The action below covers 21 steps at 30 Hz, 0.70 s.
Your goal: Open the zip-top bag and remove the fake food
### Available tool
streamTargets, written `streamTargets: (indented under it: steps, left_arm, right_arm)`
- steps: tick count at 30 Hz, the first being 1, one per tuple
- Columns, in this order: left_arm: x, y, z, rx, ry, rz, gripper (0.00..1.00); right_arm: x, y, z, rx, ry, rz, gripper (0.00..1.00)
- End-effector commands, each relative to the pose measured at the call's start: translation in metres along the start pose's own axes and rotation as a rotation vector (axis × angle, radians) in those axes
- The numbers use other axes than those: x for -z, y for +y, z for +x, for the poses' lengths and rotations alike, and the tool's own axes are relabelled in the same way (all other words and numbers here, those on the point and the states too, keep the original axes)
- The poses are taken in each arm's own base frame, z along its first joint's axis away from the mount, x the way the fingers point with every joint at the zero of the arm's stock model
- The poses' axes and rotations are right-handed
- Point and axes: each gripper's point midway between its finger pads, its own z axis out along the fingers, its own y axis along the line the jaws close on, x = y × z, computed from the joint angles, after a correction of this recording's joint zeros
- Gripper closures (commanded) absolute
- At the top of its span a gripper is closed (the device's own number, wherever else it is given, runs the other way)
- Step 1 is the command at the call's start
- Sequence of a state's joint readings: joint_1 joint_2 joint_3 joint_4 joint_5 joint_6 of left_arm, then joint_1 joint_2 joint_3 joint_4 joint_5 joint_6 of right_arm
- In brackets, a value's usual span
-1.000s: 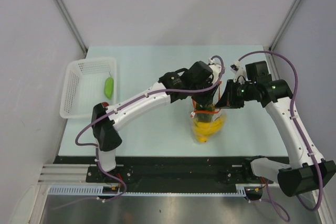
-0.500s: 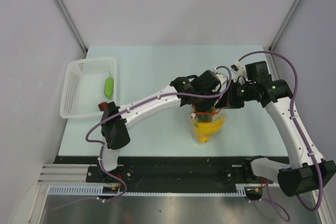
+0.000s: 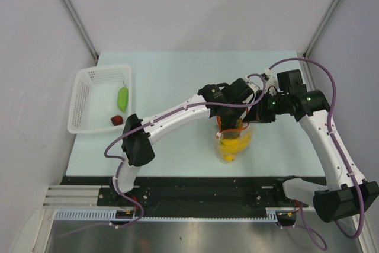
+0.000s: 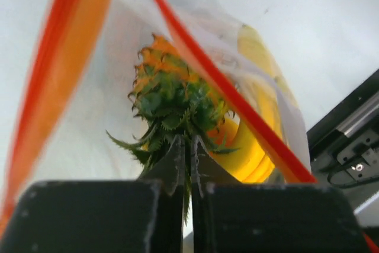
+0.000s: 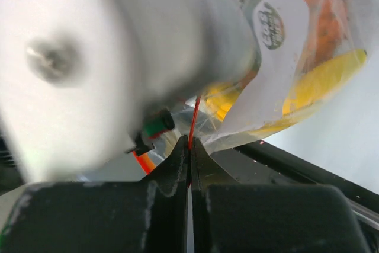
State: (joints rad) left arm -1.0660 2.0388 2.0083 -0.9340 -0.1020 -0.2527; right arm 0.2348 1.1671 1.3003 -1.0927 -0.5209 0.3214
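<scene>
Table (image 3: pixel 177 69) fills the booth, pale and wide, with a white basket (image 3: pixel 83 99) on its left side. Toward the front middle sits the zip-top bag (image 3: pixel 234 140), its mouth parted. The right gripper (image 5: pixel 189 146) pinches it by the orange-red edge. The left gripper (image 4: pixel 186 152) reaches inside, fingers closed on the pineapple (image 4: pixel 172 93) crown, with yellow bananas (image 4: pixel 260 140) just in front. In the basket lie a green piece (image 3: pixel 122 98) and a smaller red fruit (image 3: pixel 116 120), apart.

Left gripper (image 4: pixel 188 149) pinching fake food (image 4: pixel 172 93) is plugging zip-top bag (image 3: pixel 237 145) mouth; right gripper (image 5: pixel 189 145) clamping rim is blocking 1 o'clock side; table (image 3: pixel 177 75) is lying open toward 9 until basket (image 3: pixel 103 67).
</scene>
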Motion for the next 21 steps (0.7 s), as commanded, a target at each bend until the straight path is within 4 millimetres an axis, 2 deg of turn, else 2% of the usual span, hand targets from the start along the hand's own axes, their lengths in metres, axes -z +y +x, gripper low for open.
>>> streamTargets:
  steps: [1, 6, 12, 17, 21]
  left_arm:
    - [0.036, -0.01, -0.044, -0.005, -0.116, 0.027, 1.0]
    - [0.061, -0.019, -0.074, 0.019, -0.201, 0.071, 1.0]
    - [0.072, -0.023, -0.084, 0.095, -0.242, 0.092, 1.0]
    - [0.087, -0.013, -0.094, 0.145, -0.296, 0.035, 1.0]
    - [0.117, -0.016, -0.112, 0.201, -0.382, 0.083, 1.0]
  right_arm:
    - [0.005, 0.009, -0.001, 0.027, -0.025, -0.032, 1.0]
    - [0.006, 0.009, -0.002, 0.037, -0.028, -0.029, 1.0]
    - [0.005, 0.011, -0.001, 0.056, -0.024, -0.03, 1.0]
    - [0.0, 0.0, 0.001, 0.077, -0.022, 0.035, 1.0]
    - [-0.001, -0.004, 0.003, 0.097, -0.021, 0.06, 1.0]
